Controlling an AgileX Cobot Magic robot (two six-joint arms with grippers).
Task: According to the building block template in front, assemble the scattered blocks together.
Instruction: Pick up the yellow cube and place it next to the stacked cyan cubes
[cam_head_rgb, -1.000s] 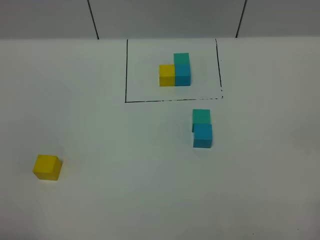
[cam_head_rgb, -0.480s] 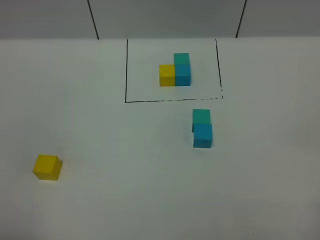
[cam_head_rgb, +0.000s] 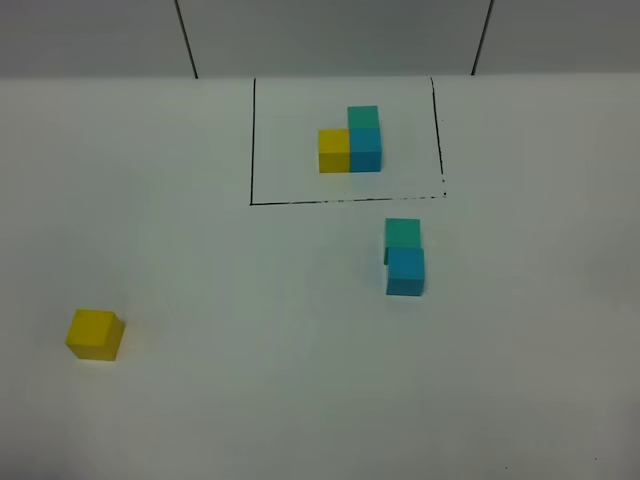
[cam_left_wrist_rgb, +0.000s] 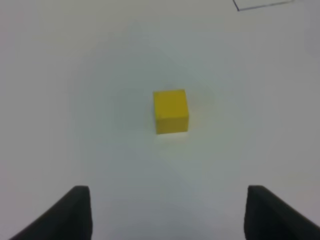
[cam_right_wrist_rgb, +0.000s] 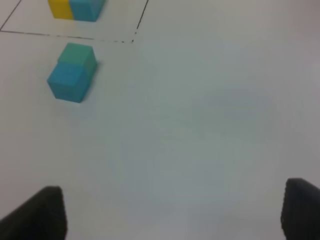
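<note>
The teal cube (cam_head_rgb: 403, 232) and sky-blue cube (cam_head_rgb: 405, 272) seem already joined, the yellow cube (cam_head_rgb: 95, 334) lies well apart, and my left pincer (cam_left_wrist_rgb: 170, 214) and right pincer (cam_right_wrist_rgb: 171, 211) are open, holding nothing.

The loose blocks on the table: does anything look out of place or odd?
Only the yellow cube: it sits alone near the table's front left, far from the teal cube and blue cube, which touch each other. In the framed template, yellow sits against blue. Nothing looks damaged or tipped.
</note>
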